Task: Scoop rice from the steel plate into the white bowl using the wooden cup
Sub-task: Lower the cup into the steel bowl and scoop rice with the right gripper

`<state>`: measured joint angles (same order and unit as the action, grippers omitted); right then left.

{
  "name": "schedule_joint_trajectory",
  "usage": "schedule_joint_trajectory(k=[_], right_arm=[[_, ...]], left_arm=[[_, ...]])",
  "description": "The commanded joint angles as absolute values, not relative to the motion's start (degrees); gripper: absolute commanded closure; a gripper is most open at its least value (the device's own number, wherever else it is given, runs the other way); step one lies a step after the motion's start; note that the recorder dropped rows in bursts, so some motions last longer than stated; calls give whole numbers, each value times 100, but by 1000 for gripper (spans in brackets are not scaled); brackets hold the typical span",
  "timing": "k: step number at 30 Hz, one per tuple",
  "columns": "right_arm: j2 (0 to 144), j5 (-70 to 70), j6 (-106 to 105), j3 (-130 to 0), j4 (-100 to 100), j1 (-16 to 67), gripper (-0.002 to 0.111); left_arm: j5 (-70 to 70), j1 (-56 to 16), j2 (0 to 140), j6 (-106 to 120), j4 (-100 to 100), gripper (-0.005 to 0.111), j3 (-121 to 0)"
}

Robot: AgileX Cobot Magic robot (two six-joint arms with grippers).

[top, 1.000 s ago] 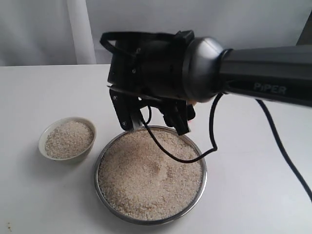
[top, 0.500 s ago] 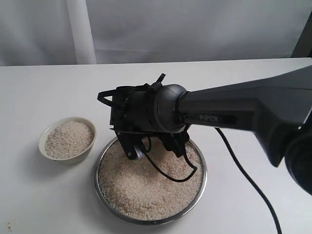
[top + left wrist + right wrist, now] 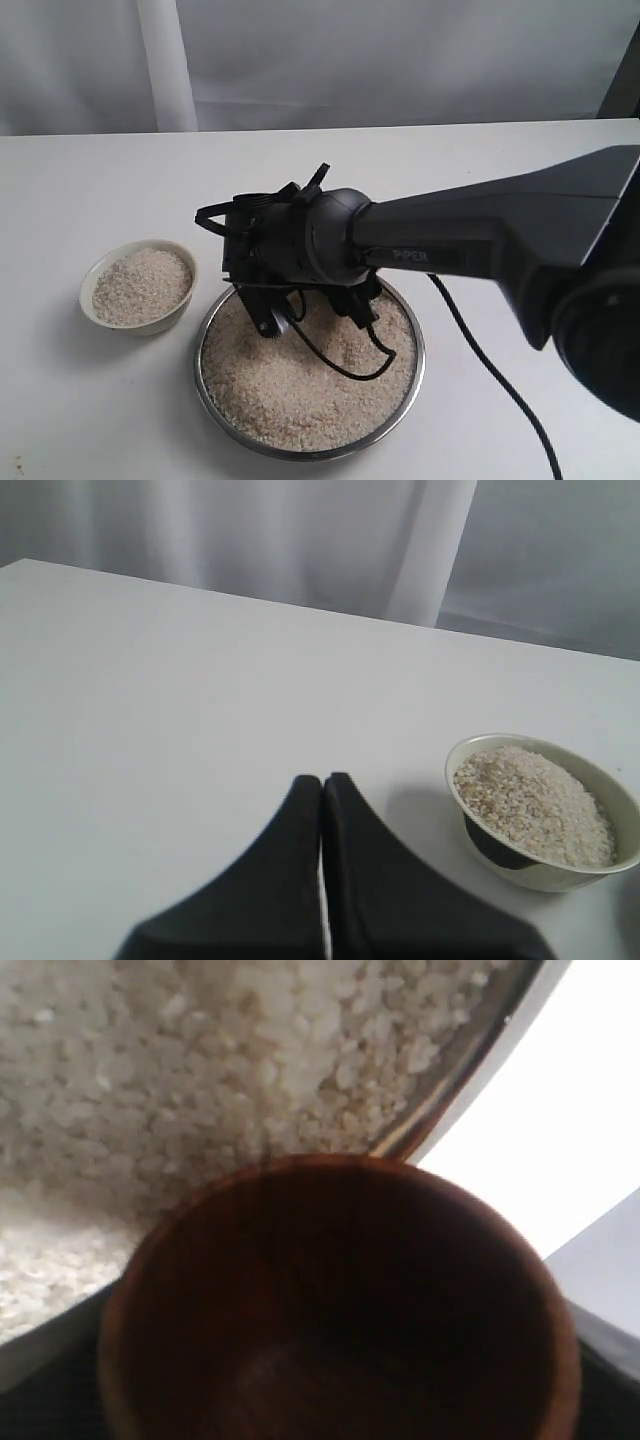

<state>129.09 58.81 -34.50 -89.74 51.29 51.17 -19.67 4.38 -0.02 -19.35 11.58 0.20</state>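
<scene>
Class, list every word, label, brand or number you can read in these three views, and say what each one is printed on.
"PiPER": small white lettering on the dark forearm of the right arm in the exterior view, slightly blurred but legible.
The white bowl, steel plate and wooden cup carry no readable text; neither wrist view shows any.

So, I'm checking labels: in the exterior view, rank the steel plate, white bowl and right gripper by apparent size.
1. steel plate
2. right gripper, nearer the camera, so its place is unsure
3. white bowl
</scene>
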Motion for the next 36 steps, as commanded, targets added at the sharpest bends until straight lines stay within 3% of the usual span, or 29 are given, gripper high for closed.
schedule_joint_trajectory(k=[1, 36], right_arm=[[13072, 5721, -3475, -8942, 4826, 5211, 108], [12807, 5405, -3602, -8942, 3576, 5673, 108]], left_arm=[[-1933, 401, 0, -1945, 1126, 107, 0], [-1933, 401, 0, -1945, 1126, 107, 0]])
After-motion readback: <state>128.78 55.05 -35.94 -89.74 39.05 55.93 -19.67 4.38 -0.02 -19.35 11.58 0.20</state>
